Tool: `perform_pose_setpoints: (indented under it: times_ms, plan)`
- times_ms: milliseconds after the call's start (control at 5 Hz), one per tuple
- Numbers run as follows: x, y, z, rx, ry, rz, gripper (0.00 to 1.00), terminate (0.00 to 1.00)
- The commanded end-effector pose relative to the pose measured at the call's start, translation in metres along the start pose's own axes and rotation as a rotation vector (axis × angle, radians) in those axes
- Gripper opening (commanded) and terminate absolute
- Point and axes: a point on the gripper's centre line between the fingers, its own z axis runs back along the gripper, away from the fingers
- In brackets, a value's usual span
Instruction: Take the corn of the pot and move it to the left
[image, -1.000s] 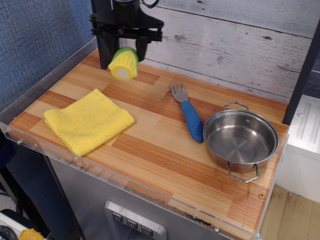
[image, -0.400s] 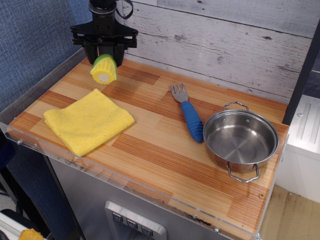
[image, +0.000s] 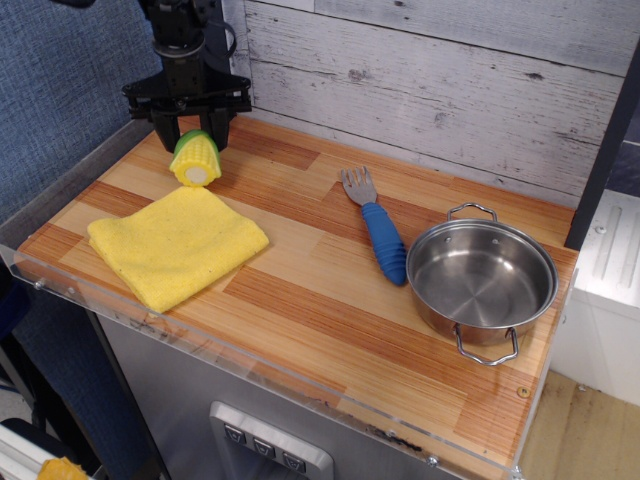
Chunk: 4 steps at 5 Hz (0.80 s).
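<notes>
My arm hangs straight down at the table's far left corner, wrist vertical. My gripper (image: 192, 140) points downward, its two black fingers (image: 166, 128) spread on a wide crossbar and closed against the corn (image: 196, 160).

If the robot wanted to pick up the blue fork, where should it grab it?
Probably the fat blue handle of the fork, near its middle. It lies flat on the table with bare wood along both long sides, so the gripper could come straight down, its fingers crossing the handle. The grey prongs look thin and flat, harder to pinch.
</notes>
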Motion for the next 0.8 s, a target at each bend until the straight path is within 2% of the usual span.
perform_pose_setpoints:
  times_ms: [0, 400, 600]
  plan:
    - [0.015, 0.006, 0.011, -0.056, -0.041, -0.008, 1.0, 0.0]
    - [0.01, 0.005, 0.013, -0.046, -0.03, -0.025, 1.0, 0.0]
    - [0.013, 0.001, 0.022, -0.043, -0.045, -0.044, 1.0, 0.0]
